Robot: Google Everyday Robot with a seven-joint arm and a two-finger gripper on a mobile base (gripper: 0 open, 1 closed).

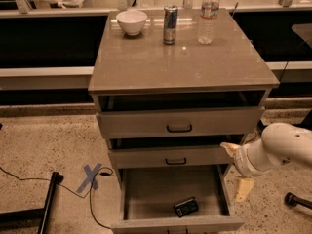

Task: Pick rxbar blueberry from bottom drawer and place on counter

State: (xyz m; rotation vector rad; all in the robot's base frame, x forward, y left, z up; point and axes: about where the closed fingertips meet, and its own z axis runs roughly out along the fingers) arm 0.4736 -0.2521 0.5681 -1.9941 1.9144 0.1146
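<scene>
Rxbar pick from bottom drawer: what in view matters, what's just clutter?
For the job: rxbar blueberry, lying in the open bottom drawer; counter, the drop spot; gripper, right of the drawers, outside the bottom one.

Lying about: white bowl, can and water bottle at the counter's back; blue tape X on the floor.
</scene>
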